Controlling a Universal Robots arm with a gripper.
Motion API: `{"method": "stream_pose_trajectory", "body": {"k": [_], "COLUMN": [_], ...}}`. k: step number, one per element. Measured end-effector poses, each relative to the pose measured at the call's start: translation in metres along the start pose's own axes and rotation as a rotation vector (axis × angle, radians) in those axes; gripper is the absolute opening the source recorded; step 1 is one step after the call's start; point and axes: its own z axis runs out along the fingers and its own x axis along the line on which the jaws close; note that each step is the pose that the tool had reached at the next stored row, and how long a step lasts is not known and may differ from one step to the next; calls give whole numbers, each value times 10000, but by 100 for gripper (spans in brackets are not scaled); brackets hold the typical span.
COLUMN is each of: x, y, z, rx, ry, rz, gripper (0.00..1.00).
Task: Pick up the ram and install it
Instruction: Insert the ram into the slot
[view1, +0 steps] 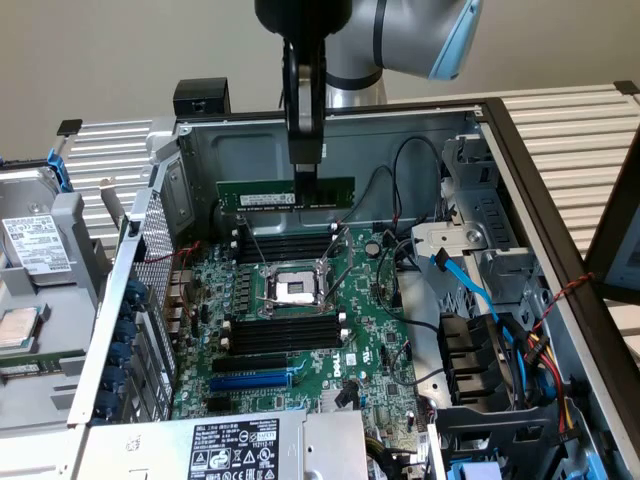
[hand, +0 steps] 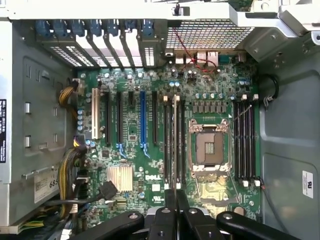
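Gripping the ram (view1: 255, 195) along its upper edge, gripper (view1: 306, 190) closed on the green stick, held level just below it, above the motherboard (view1: 330, 370) and black memory slots (view1: 285, 245).

Open case (view1: 400, 135); motherboard (view1: 375, 335); CPU socket (view1: 295, 290); blue cable (view1: 462, 283)

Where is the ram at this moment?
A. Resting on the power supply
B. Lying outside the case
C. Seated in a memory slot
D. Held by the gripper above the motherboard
D: the gripper is shut on the ram, which hangs level above the motherboard, not seated in the black memory slots.
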Motion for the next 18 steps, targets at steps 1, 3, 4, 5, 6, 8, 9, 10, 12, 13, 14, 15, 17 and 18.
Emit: {"method": "stream_pose_trajectory", "body": {"k": [1,3,4,5,6,8,9,10,12,13,14,15,17,18], "x": [-4,-11,-13,-17,-20,-31,-39,-47,-61,-64,-66,-67,-68,-68], "y": [-4,-12,-15,-19,-22,-30,-35,-40,-46,-48,-49,-49,-50,-50], "z": [20,55,73,92,109,146,165,183,220,238,256,274,311,328], "rx": [1,0,1,1,0,1,1,1,1,0,0,0,-1,-2], "ry": [-1,-1,-1,-1,0,-1,-2,-2,-2,-1,-1,-1,2,3], "rz": [-1,-1,-1,0,0,-1,-4,-5,-5,-6,-11,-22,-68,-108], "gripper": [12,12,12,12,12,12,12,12,12,12,12,12,12,12]}}
